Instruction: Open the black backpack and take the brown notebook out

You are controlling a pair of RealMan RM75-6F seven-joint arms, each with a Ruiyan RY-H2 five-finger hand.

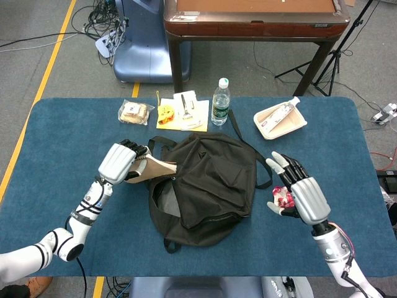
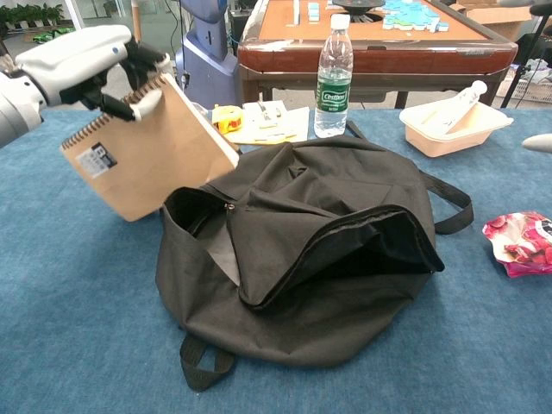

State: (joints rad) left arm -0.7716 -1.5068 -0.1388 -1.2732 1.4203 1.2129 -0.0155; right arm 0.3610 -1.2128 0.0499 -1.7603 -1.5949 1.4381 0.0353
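The black backpack (image 1: pixel 208 180) lies unzipped on the blue table, its mouth gaping (image 2: pixel 379 250). My left hand (image 1: pixel 120 162) grips the brown spiral notebook (image 1: pixel 159 167) by its wire-bound edge. It holds the notebook tilted, outside the bag and just left of the opening. The chest view shows that hand (image 2: pixel 82 62) above the notebook (image 2: pixel 147 155), whose lower corner sits near the table. My right hand (image 1: pixel 304 194) hovers right of the bag with fingers spread and nothing in it, over a red snack pouch (image 1: pixel 282 197).
A water bottle (image 1: pixel 220 101) stands behind the backpack. Beside it lie papers with a yellow tape (image 1: pixel 183 112) and a bagged sandwich (image 1: pixel 133 112). A white tray (image 1: pixel 279 120) sits back right. A brown table (image 1: pixel 254 18) stands beyond the blue one.
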